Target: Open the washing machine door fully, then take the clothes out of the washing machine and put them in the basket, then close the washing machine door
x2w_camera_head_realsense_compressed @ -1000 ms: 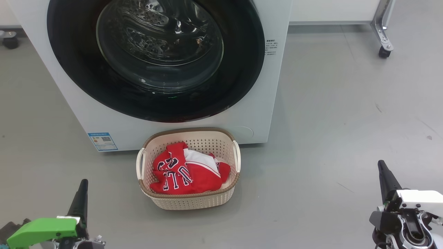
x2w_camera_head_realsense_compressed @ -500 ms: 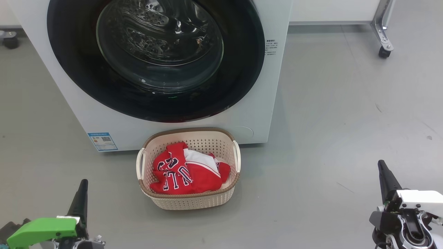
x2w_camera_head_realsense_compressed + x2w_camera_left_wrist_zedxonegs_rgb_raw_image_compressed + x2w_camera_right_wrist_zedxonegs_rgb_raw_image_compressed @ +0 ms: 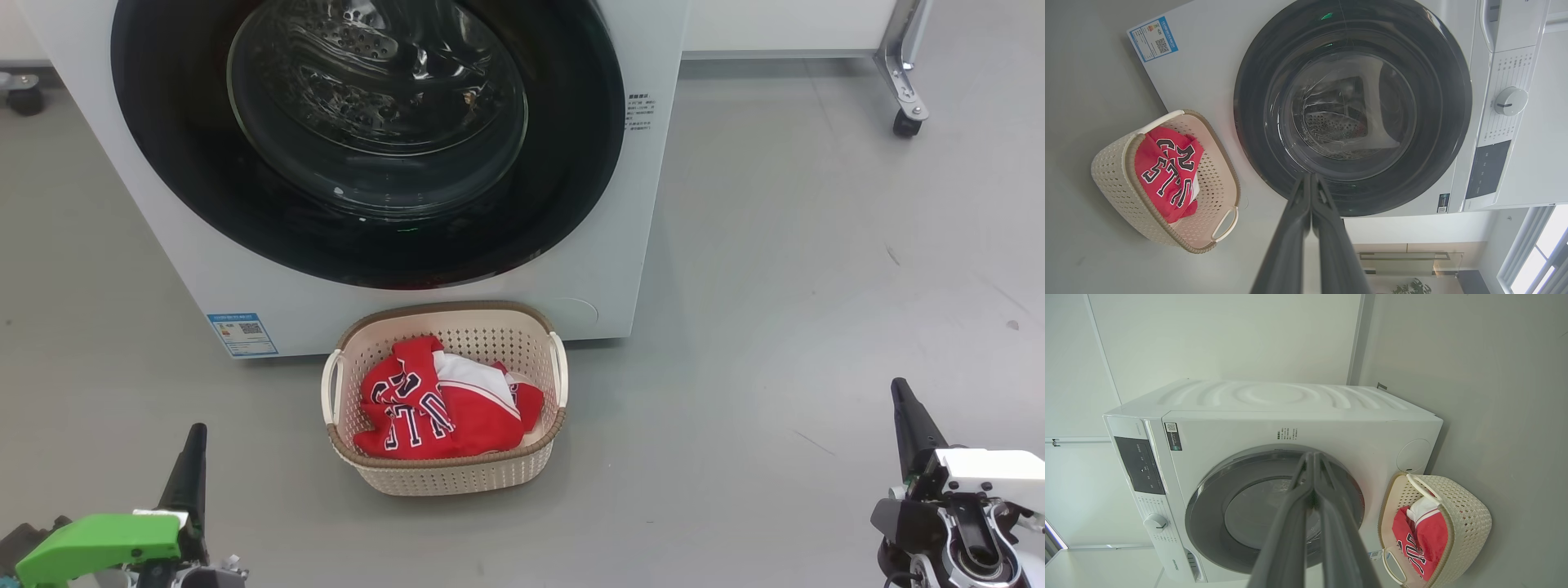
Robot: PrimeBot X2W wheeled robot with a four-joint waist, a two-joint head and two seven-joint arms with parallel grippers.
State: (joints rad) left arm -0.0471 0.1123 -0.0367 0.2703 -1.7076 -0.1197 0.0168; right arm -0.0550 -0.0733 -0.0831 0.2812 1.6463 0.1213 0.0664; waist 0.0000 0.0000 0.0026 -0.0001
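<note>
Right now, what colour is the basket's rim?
Brown, woven-look; the basket rim shows best in head view.

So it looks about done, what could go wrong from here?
1. The basket sits on the floor close against the washing machine, ahead of the shut left gripper and right gripper; a forward roll could knock it.
2. The clothes are heaped toward one side, near the rim, so a bump might spill them.
3. The washing machine door looks closed, but whether it latched cannot be told; it might swing open.
</note>
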